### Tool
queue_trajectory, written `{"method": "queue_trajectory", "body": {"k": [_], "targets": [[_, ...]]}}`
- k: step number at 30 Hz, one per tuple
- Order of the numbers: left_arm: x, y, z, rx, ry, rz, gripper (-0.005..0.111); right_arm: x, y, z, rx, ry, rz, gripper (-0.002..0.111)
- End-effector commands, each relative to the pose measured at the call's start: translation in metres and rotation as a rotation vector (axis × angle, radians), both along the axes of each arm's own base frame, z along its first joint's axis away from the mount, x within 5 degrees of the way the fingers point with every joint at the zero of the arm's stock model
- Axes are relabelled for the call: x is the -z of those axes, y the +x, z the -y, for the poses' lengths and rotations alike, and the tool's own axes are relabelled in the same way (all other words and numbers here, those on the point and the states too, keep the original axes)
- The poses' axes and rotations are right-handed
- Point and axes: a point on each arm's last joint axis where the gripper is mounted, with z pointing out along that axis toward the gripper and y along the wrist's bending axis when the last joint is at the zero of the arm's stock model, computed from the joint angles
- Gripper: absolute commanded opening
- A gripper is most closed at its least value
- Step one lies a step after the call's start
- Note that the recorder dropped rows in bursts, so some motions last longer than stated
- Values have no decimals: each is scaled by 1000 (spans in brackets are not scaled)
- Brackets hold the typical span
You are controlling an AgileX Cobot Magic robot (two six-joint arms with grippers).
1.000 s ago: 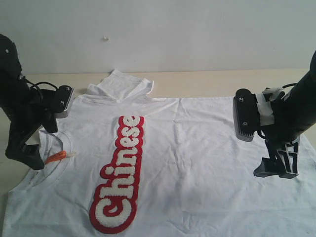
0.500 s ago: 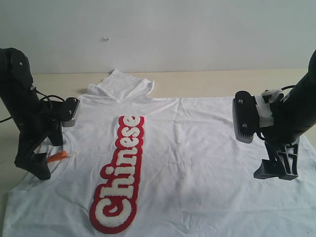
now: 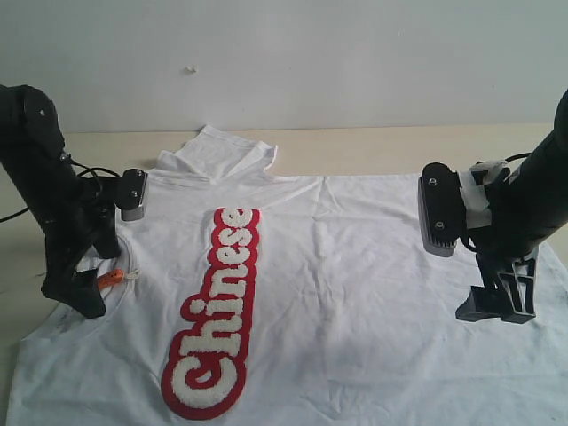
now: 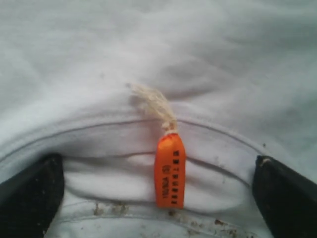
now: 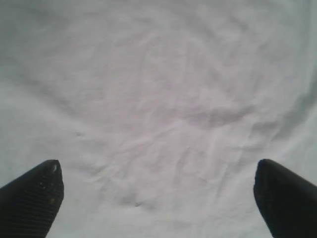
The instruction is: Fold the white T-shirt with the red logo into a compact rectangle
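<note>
On the counter [image 3: 399,142], the white T-shirt [image 3: 355,266] lies lengthwise left to right, its collar [image 4: 99,134] between the spread left fingers [image 4: 29,193], with the spread right fingers [image 5: 32,193] over its right end.

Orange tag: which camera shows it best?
The left wrist view: the orange tag sits large and central, its print visible. The exterior view shows only a small orange speck. The right wrist view shows just the white T-shirt.

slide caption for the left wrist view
Open left hand over the tee, fingers flanking the orange tag at its collar
</note>
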Motion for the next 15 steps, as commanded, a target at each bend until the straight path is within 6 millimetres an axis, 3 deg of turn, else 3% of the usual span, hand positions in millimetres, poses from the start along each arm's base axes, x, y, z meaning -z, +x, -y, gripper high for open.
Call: {"method": "queue_trajectory", "body": {"k": [1, 9, 15], "targets": [[4, -4, 0, -14, 45, -26, 105, -3, 5, 0, 14, 0, 44, 105], [-47, 0, -4, 82, 47, 178, 105, -4, 9, 0, 26, -1, 90, 105], [-46, -1, -1, 54, 8, 181, 105, -4, 9, 0, 26, -1, 90, 105]]}}
